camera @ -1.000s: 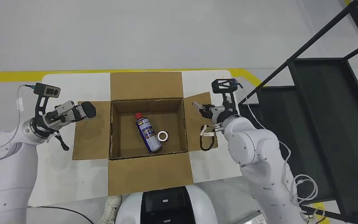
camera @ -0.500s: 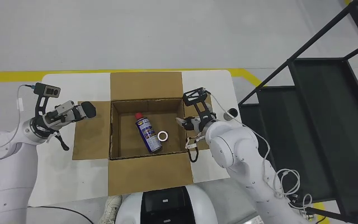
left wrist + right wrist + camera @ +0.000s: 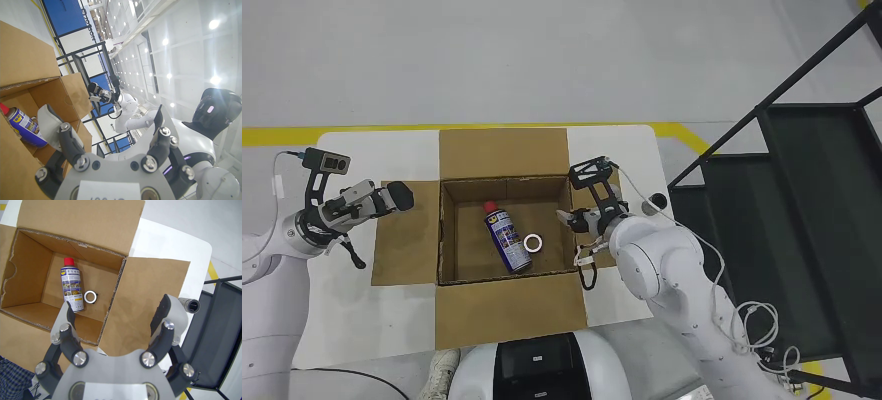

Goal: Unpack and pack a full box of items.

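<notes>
An open cardboard box stands mid-table with its flaps spread flat. Inside lie a blue spray can with a red cap and a small metal ring beside it. My right gripper hangs open and empty over the box's right wall and right flap. My left gripper is open and empty above the left flap, facing across the box. The spray can and the far right gripper show past it.
A short metal cylinder lies at the table's right edge, beyond the right flap. A dark metal rack stands just right of the table. Bare white tabletop shows around the flaps.
My right arm swung left from the table's right side to the box's right wall, uncovering the metal cylinder. It then held still. The left arm has not moved.
</notes>
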You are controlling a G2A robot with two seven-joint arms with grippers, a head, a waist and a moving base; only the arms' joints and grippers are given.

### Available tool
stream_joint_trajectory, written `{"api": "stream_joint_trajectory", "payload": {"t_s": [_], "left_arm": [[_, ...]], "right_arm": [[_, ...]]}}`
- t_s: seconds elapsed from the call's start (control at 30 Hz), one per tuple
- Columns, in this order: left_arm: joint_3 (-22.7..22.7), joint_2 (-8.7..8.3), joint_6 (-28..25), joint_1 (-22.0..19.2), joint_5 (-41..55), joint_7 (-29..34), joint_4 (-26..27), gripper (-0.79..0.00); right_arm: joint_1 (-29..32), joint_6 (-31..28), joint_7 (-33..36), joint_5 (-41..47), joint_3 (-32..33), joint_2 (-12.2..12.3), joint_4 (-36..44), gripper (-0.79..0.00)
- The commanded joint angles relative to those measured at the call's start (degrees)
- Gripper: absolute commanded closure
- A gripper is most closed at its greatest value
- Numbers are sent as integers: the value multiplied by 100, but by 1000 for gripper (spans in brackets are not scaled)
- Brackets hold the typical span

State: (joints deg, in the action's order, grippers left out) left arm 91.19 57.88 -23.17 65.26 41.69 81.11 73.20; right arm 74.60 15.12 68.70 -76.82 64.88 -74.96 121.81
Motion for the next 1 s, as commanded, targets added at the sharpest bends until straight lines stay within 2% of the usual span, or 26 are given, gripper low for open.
{"api": "stream_joint_trajectory", "payload": {"t_s": [0.0, 0.1, 0.23, 0.37, 0.53, 0.8, 0.97], "left_arm": [[0, 0, 0, 0, 0, 0, 0, -785], [0, 0, 0, 0, 0, 0, 0, -785], [0, 0, 0, 0, 0, 0, 0, -785], [0, 0, 0, 0, 0, 0, 0, -785], [0, 0, 0, 0, 0, 0, 0, -785], [0, 0, 0, 0, 0, 0, 0, -785], [0, 0, 0, 0, 0, 0, 0, -785]], "right_arm": [[0, 0, 0, 0, 0, 0, 0, -785], [-155, -436, -242, 108, -273, -26, -286, -785], [-851, -801, -52, 378, -846, -145, -988, -785], [-1569, -840, 3, 547, -1534, -339, -1694, -785], [-2183, -913, -36, 1075, -2034, -567, -2531, -785], [-2685, -1262, -89, 1581, -2655, -850, -3466, -785], [-2828, -1253, -299, 1875, -2856, -1008, -4010, -785]]}}
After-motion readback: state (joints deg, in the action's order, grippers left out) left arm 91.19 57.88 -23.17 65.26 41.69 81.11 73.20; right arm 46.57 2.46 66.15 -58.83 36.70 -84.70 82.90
